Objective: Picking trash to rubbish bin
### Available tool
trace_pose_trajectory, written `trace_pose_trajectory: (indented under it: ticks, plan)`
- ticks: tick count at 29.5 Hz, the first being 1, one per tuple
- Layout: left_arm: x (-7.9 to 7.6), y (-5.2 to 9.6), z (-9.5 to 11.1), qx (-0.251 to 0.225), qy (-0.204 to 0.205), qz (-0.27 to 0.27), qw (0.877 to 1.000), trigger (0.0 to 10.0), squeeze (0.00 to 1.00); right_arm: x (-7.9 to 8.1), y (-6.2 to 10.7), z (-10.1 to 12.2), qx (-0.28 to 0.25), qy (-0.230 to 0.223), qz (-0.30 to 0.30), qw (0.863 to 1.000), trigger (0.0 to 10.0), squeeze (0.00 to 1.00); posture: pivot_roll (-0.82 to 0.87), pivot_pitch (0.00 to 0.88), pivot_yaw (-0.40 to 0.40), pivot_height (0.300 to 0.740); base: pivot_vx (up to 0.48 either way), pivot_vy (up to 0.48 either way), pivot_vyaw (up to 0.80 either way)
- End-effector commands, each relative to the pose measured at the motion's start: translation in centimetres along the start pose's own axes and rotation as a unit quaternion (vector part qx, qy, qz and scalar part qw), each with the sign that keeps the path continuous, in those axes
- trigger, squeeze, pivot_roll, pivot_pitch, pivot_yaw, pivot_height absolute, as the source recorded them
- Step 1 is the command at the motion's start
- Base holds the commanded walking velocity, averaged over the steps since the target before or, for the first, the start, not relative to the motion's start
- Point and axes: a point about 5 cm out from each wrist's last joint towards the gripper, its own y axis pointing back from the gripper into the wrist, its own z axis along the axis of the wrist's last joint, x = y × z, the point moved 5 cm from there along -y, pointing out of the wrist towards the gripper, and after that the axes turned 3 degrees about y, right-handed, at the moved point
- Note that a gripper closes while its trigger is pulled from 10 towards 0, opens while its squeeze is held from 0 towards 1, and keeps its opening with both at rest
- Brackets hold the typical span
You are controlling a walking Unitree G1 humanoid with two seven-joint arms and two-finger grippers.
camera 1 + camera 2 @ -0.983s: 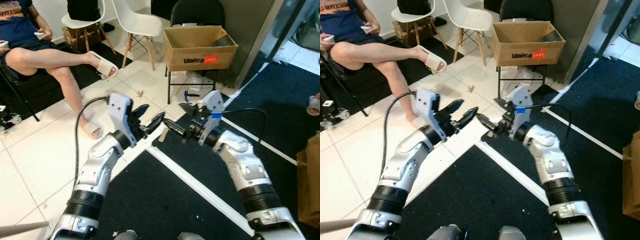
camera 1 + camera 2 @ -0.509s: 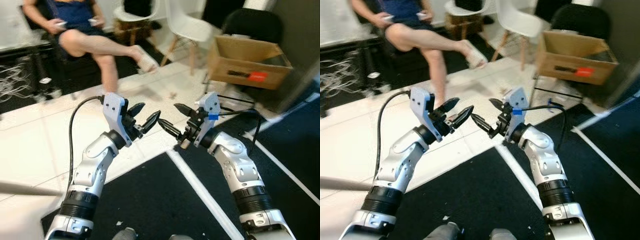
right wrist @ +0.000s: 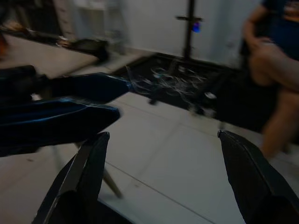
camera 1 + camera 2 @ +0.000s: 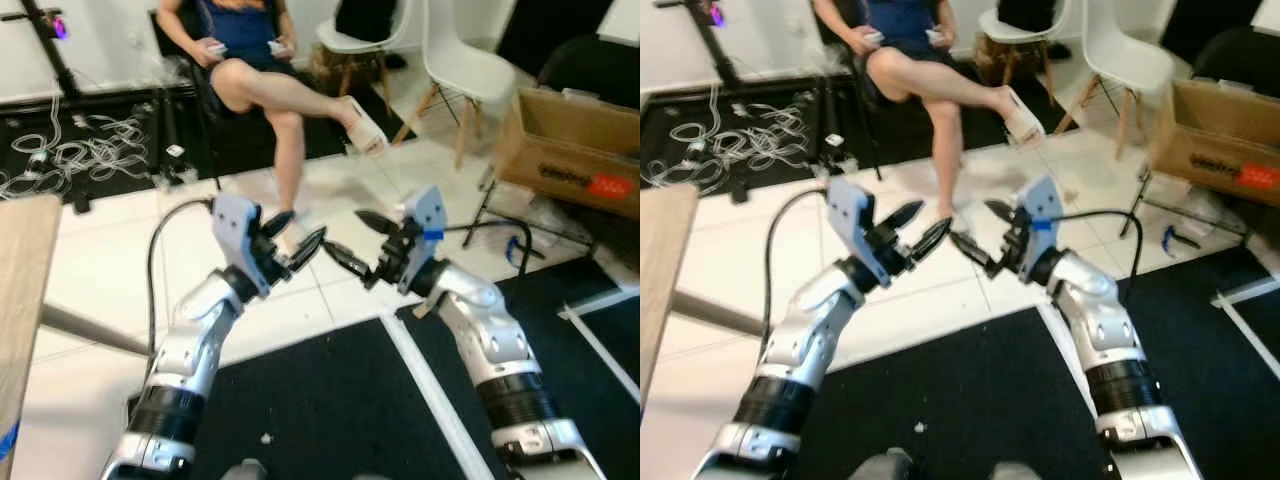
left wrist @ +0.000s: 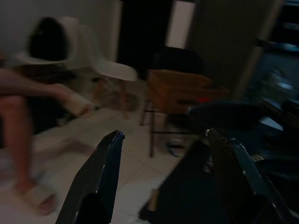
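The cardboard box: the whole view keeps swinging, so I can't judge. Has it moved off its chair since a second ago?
No. The cardboard box sits on the same black chair; the camera has turned left.

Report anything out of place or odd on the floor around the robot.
A loose tangle of white cables sprawls over the black mat at the robot's far left. Small pale specks dot the dark carpet near its feet. Both grippers, left and right, are open and empty.
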Motion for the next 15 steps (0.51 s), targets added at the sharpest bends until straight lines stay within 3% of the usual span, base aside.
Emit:
trace_pose_trajectory:
  ticks: [1,15]
  plan:
    - [-0.41,0.01,-0.97,0.017,0.002,-0.008,1.0,10.0,0.0,-0.03,0.02,0.25,-0.006,-0.002,0.002,1.0,10.0,0.0,-0.06,0.0,-0.038,0.74,0.0,0.0,0.7]
    - [-0.45,-0.01,-0.9,0.016,-0.001,-0.011,1.0,10.0,0.0,-0.03,-0.01,0.35,-0.008,-0.003,0.002,1.0,10.0,0.0,-0.06,0.0,-0.039,0.74,0.0,0.0,0.7]
